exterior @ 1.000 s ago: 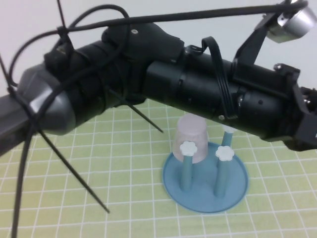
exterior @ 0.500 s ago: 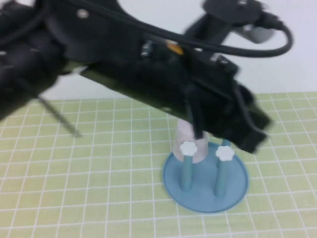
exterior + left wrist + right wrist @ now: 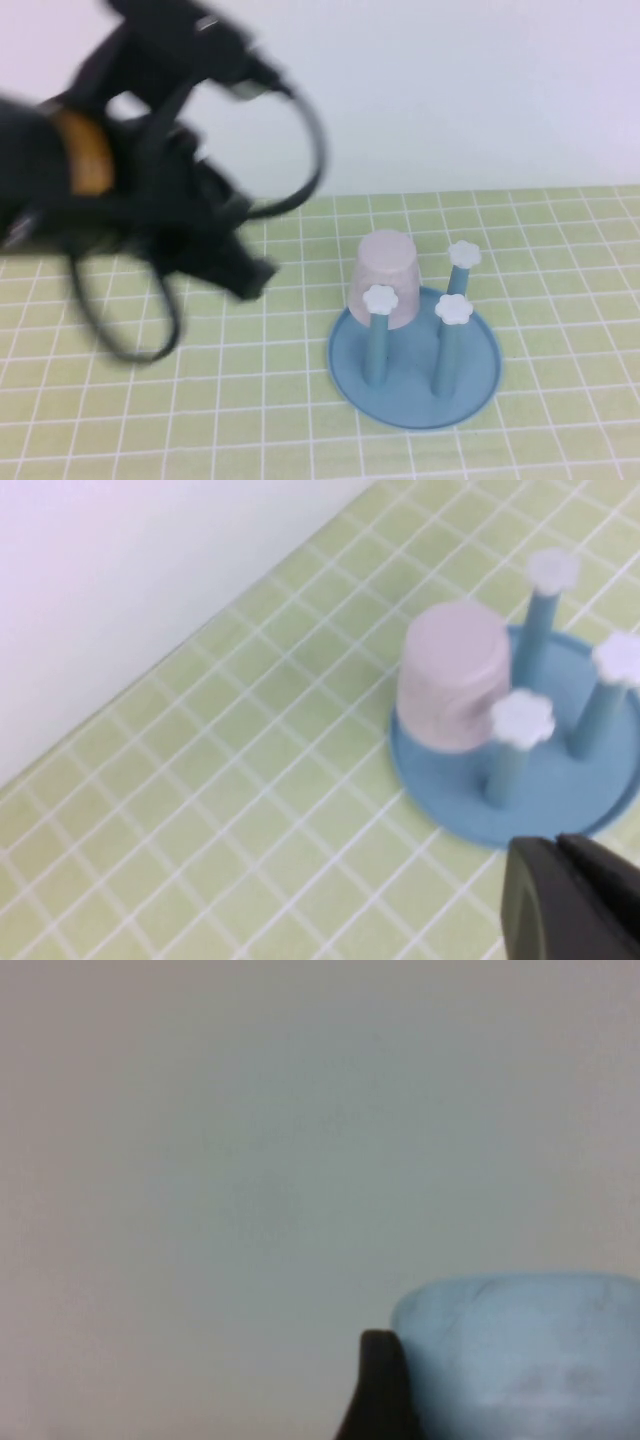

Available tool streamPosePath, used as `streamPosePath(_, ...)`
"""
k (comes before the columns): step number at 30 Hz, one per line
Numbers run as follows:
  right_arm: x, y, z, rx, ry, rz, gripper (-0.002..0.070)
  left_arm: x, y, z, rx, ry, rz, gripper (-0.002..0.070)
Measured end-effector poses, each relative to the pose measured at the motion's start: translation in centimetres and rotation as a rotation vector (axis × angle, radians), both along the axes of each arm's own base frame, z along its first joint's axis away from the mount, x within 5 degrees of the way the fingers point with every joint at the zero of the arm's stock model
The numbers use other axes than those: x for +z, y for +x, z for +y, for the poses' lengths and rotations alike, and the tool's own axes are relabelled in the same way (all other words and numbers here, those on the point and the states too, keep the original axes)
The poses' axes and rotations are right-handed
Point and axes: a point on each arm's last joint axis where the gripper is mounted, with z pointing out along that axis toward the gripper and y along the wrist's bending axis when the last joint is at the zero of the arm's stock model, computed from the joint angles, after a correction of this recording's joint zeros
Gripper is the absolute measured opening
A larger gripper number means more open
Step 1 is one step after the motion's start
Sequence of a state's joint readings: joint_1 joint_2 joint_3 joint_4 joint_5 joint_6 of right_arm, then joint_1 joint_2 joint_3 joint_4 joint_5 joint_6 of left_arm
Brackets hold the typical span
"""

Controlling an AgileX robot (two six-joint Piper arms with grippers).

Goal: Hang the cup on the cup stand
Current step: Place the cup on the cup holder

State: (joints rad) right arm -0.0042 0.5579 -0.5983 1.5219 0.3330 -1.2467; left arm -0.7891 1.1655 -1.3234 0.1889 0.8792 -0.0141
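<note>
The cup stand (image 3: 410, 396) is a round teal dish with three upright pegs topped by white flower knobs (image 3: 454, 309). A pale pink cup (image 3: 385, 279) sits upside down over its back-left side. The stand (image 3: 545, 800) and the pink cup (image 3: 450, 685) also show in the left wrist view. My left gripper (image 3: 558, 845) is shut and empty, up in the air left of the stand; its arm (image 3: 130, 200) is a dark blur in the high view. In the right wrist view my right gripper (image 3: 510, 1410) is shut on the light blue cup (image 3: 520, 1330), one finger (image 3: 380, 1390) against its side, facing a blank wall. It is out of the high view.
A green mat with a white grid (image 3: 250, 400) covers the table. A white wall (image 3: 450, 90) rises right behind it. A black cable loop (image 3: 300, 150) hangs off the left arm.
The left arm has swung from across the front of the high view over to the left, uncovering the stand and the pink cup. Stand and pink cup have not moved.
</note>
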Motion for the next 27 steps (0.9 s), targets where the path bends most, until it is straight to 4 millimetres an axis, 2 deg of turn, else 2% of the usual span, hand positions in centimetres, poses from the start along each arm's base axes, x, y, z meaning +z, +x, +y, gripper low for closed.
streamPosePath(4,-0.1,2.4,0.9,0.110,-0.072,-0.005,0.0540,-1.2,-1.6,1.8,0.021,0.010,0.001,-0.0001)
streamPosePath(12,-2.4,8.3,2.5,0.327,-0.242,0.051,0.0540,-3.0,-3.6,4.9,0.132,-0.026,-0.017,-0.0001)
streamPosePath(18,-3.5,12.6,3.4,0.472,-0.254,0.081,0.0540,-4.0,-3.8,5.1,0.158,-0.032,0.006,-0.0001)
streamPosePath(27,-5.8,17.6,4.2,0.636,-0.366,-0.018,0.0539,-4.2,-3.6,5.0,0.159,-0.042,-0.014,-0.0001)
